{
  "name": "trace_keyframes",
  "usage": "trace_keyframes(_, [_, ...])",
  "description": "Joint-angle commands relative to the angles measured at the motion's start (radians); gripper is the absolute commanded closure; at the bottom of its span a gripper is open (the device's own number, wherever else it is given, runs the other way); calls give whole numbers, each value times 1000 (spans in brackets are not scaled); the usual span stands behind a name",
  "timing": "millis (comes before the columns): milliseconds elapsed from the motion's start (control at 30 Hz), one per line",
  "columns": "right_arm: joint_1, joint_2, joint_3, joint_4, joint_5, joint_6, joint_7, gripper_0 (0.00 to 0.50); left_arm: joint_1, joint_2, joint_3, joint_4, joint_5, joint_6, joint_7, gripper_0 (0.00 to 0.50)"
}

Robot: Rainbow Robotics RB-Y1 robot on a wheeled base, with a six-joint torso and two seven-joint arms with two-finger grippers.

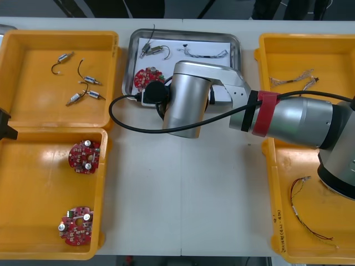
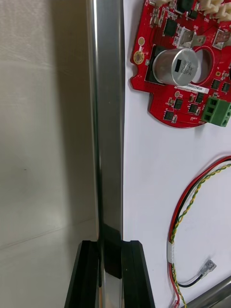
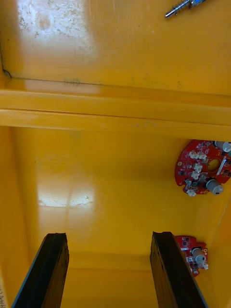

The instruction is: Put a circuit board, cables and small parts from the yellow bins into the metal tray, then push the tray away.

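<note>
One circuit board (image 1: pixel 146 78), cables (image 1: pixel 206 53) and two small metal parts (image 1: pixel 148 50) lie in the metal tray (image 1: pixel 132 61), so I judge only the push remains. My right gripper (image 2: pixel 109 252) has its fingers clamped on the tray's rim; my left gripper (image 3: pixel 109 240) hangs released over a yellow bin (image 3: pixel 96 159).

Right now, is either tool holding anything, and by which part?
The right tool is clamped on the metal tray by its rim, beside the circuit board. The left tool is open over a yellow bin, holding nothing.
</note>
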State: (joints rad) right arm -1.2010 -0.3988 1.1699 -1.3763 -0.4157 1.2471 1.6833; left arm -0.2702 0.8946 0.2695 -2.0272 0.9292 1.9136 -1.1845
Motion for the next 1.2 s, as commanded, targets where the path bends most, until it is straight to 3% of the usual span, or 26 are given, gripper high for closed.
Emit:
trace_keyframes(33, [-63, -14, 10, 17, -5, -31, 21, 500, 14, 41, 31, -27, 8, 6, -98, 0])
trace_keyframes(300, [-66, -17, 10, 54, -3, -71, 42, 484, 14, 41, 31, -27, 8, 6, -98, 0])
trace_keyframes(333, [-66, -17, 10, 56, -3, -72, 42, 440, 14, 41, 31, -27, 8, 6, -98, 0])
trace_keyframes(433, [-66, -17, 10, 56, 0, -72, 50, 175, 14, 41, 31, -27, 8, 6, -98, 0])
trace_keyframes(467, [-66, -17, 8, 56, 0, -71, 52, 0, 14, 41, 31, -27, 8, 6, -98, 0])
trace_keyframes(700, [-65, -17, 1, 31, -5, -37, 52, 0, 14, 41, 31, -27, 8, 6, -98, 0])
trace_keyframes(933, [-25, -17, -96, -83, -74, 107, 35, 0, 14, 41, 31, -27, 8, 6, -98, 0])
trace_keyframes(1200, [100, -17, -271, -287, -74, 318, 15, 0, 14, 41, 31, -27, 8, 6, -98, 0])
